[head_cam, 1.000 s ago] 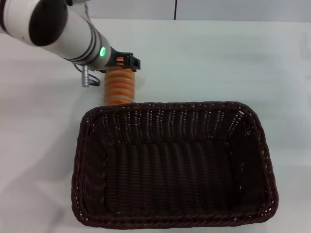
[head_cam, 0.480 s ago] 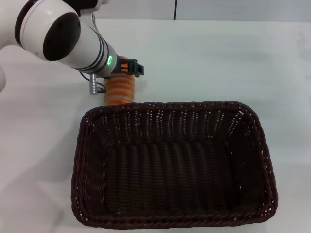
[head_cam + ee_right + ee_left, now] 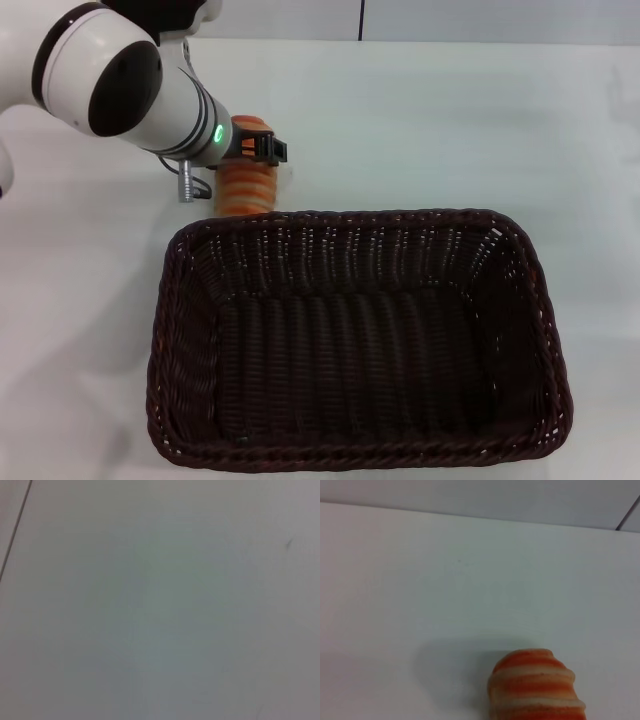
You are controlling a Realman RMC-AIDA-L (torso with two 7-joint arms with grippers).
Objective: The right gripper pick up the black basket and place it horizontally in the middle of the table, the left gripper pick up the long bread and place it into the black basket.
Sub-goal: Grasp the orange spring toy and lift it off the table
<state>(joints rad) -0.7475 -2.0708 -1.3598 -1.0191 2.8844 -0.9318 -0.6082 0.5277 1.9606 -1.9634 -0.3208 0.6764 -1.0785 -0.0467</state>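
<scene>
The long bread (image 3: pixel 248 180) is sitting on the table (image 3: pixel 430 130), just behind the far left corner of the black basket (image 3: pixel 360 340), its near end almost touching the braided rim. It's lying lengthwise, pointing away from the robot, with the orange and cream stripes running across it. In the left wrist view only the rounded end of the loaf (image 3: pixel 536 685) is poking in, with plain white tabletop (image 3: pixel 470 570) all around it.

The left gripper (image 3: pixel 258 148) is sitting right on top of the bread, over its far half, with the green-lit arm coming in from the upper left. Honestly I can't tell how far the fingers are spread or whether they're actually gripping the loaf, since the black gripper body is covering that spot and the wrist view isn't showing any fingers.

The basket is resting flat with its long side running left to right, taking up the near middle of the table, and nothing is lying inside it. The right gripper isn't showing up anywhere in the head view, and its wrist camera is just looking at bare white surface.
</scene>
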